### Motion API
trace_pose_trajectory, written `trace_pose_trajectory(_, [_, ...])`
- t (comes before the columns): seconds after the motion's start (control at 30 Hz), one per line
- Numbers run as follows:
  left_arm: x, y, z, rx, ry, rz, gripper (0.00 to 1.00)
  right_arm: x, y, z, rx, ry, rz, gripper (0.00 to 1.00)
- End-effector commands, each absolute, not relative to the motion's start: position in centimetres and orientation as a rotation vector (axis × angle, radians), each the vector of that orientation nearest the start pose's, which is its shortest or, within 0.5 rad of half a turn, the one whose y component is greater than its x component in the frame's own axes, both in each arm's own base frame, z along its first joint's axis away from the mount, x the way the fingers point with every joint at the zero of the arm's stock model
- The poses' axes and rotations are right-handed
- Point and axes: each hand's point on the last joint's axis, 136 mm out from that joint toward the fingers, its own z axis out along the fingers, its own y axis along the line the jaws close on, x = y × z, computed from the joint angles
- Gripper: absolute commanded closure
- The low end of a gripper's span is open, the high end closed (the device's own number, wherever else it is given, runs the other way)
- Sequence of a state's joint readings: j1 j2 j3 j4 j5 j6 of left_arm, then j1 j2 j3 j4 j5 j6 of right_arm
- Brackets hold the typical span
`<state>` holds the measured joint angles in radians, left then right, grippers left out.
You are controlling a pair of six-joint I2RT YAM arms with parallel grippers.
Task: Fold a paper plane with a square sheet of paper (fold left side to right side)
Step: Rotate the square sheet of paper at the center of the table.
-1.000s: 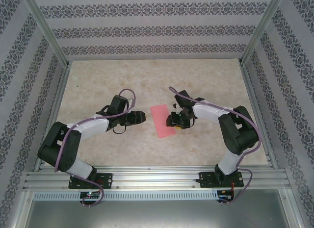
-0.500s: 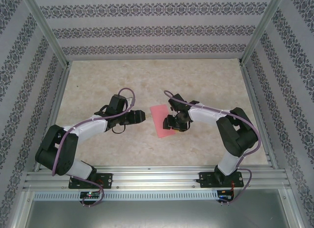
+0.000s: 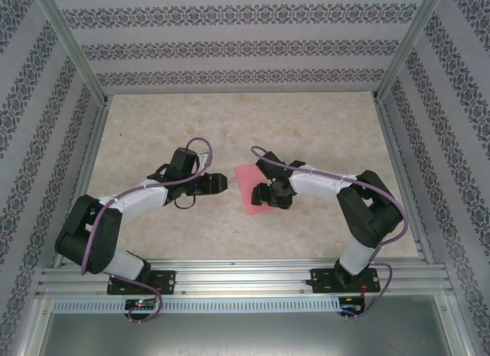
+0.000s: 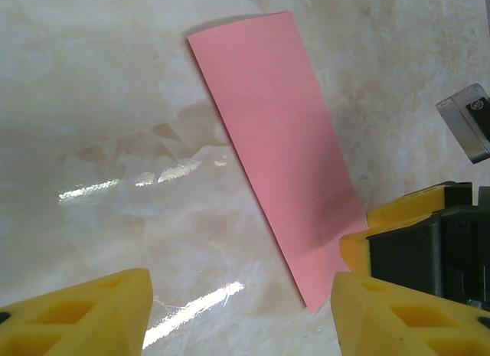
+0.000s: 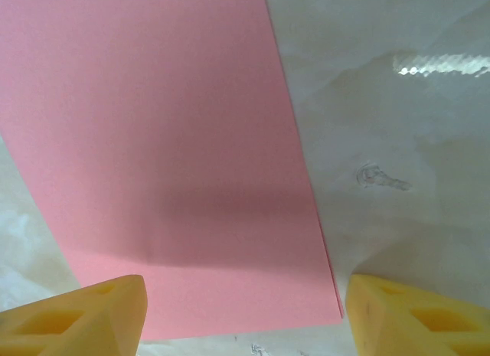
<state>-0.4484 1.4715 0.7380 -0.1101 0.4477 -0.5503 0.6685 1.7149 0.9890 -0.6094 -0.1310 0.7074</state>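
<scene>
left gripper point(image 3: 218, 183): jaws stood apart, nothing clamped. it hung low over the marbled table point(image 3: 321, 126), pointed toward the right gripper point(image 3: 264, 194).

pink sheet of paper point(image 3: 245, 184): folded to a narrow rectangle, lying flat on the table between the two grippers. it was just ahead of the left one and partly under the right one.

left wrist view: both yellow fingertips point(image 4: 84, 314) sat low in frame with bare table between them. the sheet point(image 4: 276, 149) ran away ahead of the tool at a slant. its near corner lay just inside the right-hand fingertip, apart from it. the right gripper's yellow-and-black finger point(image 4: 417, 241) sat at the sheet's right-hand long edge. could not tell whether it touched.

right gripper: jaws stood wide apart, clamped on nothing.

right wrist view: the sheet point(image 5: 168, 142) lay flat ahead of the tool. its near short edge spanned almost the whole gap between the fingertips point(image 5: 76, 318). one near corner stopped just short of the right-hand fingertip, and the other end ran behind the left-hand one.
</scene>
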Motion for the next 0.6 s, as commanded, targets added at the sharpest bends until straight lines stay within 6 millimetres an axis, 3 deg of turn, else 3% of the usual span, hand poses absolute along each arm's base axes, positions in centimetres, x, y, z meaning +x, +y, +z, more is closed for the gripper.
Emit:
trace_pose_trajectory(0.0, [29.7,-23.4,9.6,0.167,2.531,-0.987,0.36,24.2,23.0,1.3,0.036,3.041,0.339,0.31])
trace_pose_trajectory(0.33, [29.5,-23.2,10.2,0.203,2.524,-0.975,0.36,22.5,27.7,2.1,-0.06,3.027,0.558,0.34])
trace_pose_trajectory(0.57, [29.1,-24.6,11.2,0.261,2.504,-1.089,0.39,24.4,26.1,4.7,-0.051,2.938,0.532,0.33])
